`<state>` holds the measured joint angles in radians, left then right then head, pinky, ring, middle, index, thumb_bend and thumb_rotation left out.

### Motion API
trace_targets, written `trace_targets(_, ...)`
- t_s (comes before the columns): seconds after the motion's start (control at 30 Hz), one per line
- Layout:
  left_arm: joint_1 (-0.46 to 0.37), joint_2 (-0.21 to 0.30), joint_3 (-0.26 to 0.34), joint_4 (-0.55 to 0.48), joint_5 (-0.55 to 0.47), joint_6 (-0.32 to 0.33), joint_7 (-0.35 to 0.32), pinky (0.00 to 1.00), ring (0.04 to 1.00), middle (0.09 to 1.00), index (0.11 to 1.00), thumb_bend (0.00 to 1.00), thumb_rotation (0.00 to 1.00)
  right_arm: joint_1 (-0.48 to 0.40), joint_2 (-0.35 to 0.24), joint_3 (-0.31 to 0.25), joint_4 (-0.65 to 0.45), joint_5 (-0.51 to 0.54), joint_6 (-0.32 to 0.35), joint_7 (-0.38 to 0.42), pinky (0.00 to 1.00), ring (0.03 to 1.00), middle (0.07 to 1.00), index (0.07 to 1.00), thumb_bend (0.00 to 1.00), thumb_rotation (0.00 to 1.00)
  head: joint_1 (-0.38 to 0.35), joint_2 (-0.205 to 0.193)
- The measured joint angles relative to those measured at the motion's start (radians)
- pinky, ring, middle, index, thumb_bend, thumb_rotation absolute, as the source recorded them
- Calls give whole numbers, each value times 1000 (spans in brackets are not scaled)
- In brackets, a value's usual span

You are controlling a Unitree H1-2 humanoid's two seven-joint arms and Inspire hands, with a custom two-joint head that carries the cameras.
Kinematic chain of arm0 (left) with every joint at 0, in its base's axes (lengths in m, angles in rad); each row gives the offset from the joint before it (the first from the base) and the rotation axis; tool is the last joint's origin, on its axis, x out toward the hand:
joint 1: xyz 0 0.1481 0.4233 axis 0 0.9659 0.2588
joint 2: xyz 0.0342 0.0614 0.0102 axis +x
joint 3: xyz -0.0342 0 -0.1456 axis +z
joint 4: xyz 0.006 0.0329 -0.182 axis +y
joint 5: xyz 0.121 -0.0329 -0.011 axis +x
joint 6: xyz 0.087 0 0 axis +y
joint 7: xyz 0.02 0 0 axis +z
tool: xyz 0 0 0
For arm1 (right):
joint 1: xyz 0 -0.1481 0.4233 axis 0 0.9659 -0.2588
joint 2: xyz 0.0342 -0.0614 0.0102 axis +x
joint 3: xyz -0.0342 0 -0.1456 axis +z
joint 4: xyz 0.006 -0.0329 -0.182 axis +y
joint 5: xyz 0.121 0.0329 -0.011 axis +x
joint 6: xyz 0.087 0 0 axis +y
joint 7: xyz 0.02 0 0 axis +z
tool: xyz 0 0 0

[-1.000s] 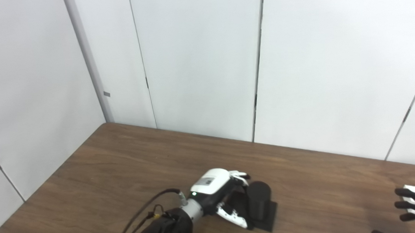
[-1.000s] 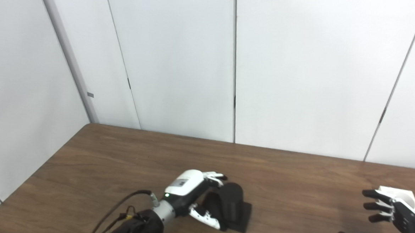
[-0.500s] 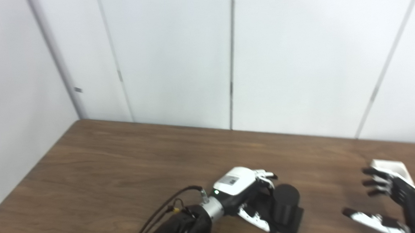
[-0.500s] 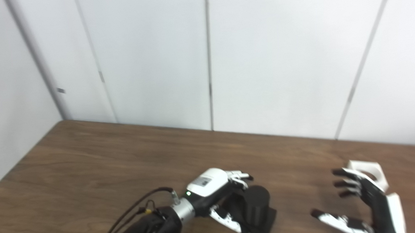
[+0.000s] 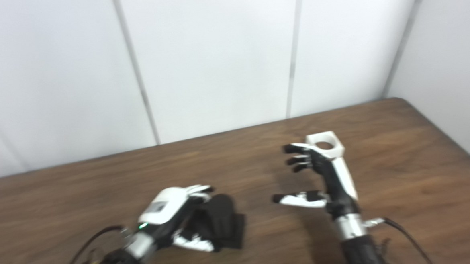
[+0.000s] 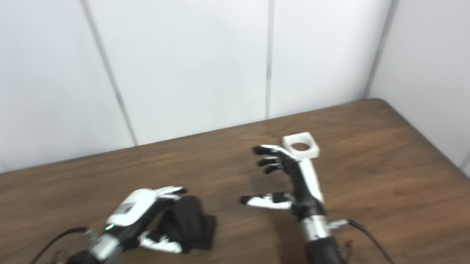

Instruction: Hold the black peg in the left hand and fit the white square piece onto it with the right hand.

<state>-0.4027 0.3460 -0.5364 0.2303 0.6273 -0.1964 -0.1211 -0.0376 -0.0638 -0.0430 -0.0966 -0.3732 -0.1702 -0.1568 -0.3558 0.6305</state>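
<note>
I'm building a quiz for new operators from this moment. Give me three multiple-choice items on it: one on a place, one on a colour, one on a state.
1. Where is the white square piece?
A. on the table beyond the right hand's knuckles
B. on the black peg
C. in the left hand

2. What colour is the peg?
A. white
B. black
C. red

3. How is the right hand?
A. closed on the white piece
B. closed on the peg
C. open, fingers spread, holding nothing

Answers:
1 A: the piece lies on the table just past the right hand's knuckles, apart from the peg.
2 B: the peg beside the left hand is black.
3 C: the fingers are apart and empty.
</note>
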Motion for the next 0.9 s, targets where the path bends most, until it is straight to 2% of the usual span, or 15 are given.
trace_targets(0.13, 5, 19, 7, -15, -1, -13, -16, 840, 876, 870, 489, 524, 58, -20, 0, -2, -2, -19, 13, -10, 545, 644, 724, 700, 566, 22, -49, -9)
trace_targets(0.23, 6, 27, 11, -16, -1, -19, -18, 822, 866, 860, 489, 524, 57, -31, -16, -2, -6, -41, 31, -4, 530, 634, 728, 712, 606, 39, -107, -34)
trace_targets(0.33, 9, 32, 16, -16, -1, -30, -18, 804, 859, 853, 488, 524, 56, -53, -73, -3, -20, -77, 73, 28, 533, 638, 732, 719, 632, 73, -132, -44)
trace_targets(0.43, 13, 38, 21, -17, -1, -40, -18, 788, 855, 849, 488, 523, 55, -89, -147, -6, -55, -124, 147, 72, 553, 669, 756, 731, 662, 136, -146, -52)
trace_targets(0.53, 17, 39, 28, -21, 0, -46, -18, 778, 850, 846, 488, 523, 54, -144, -221, 8, -89, -191, 255, 159, 598, 740, 812, 769, 701, 167, -158, -60)
trace_targets(0.6, 22, 40, 30, -29, 0, -46, -19, 776, 852, 846, 488, 523, 53, -190, -288, 40, -112, -239, 340, 254, 627, 797, 864, 820, 731, 202, -167, -64)
trace_targets(0.67, 29, 41, 34, -38, 0, -46, -22, 774, 849, 843, 488, 523, 53, -234, -354, 84, -121, -302, 406, 359, 690, 853, 904, 860, 809, 213, -167, -64)
trace_targets(0.8, 36, 43, 40, -44, 0, -49, -24, 765, 841, 838, 488, 523, 52, -321, -496, 177, -116, -413, 462, 541, 805, 931, 955, 893, 928, 219, -177, -74)
trace_targets(0.9, 39, 46, 45, -52, 0, -49, -33, 768, 840, 838, 488, 522, 52, -382, -554, 228, -92, -486, 486, 642, 856, 962, 969, 900, 952, 207, -189, -77)
